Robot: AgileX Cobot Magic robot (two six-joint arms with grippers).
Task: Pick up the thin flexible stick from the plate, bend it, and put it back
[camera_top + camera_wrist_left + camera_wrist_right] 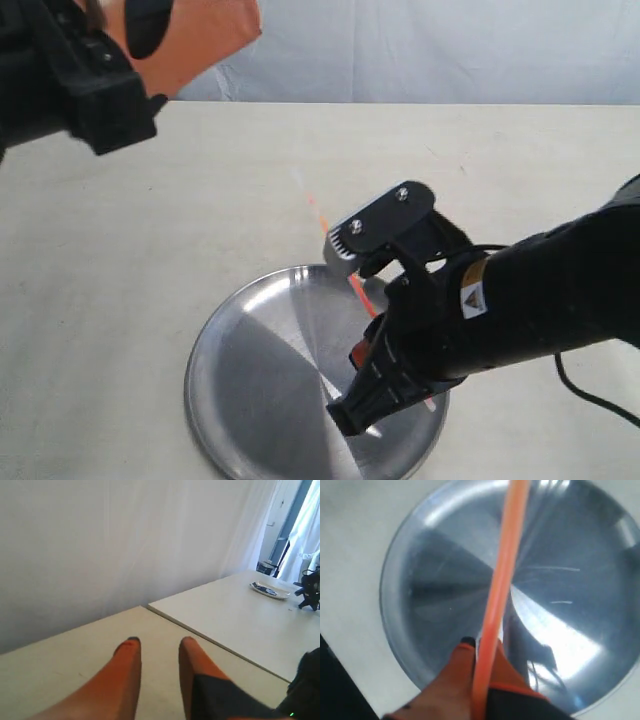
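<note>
Because bending needs a free length, the right gripper (476,652) clenches the thin flexible stick (502,580) partway along. One length slants out over the plate (420,585) toward its 11 o'clock rim in the exterior view. At about 10 o'clock and well apart, the left gripper (160,647) hangs with fingers spread and empty, raised and pointing level, not at the stick. The right arm covers the plate's 3 o'clock side.
</note>
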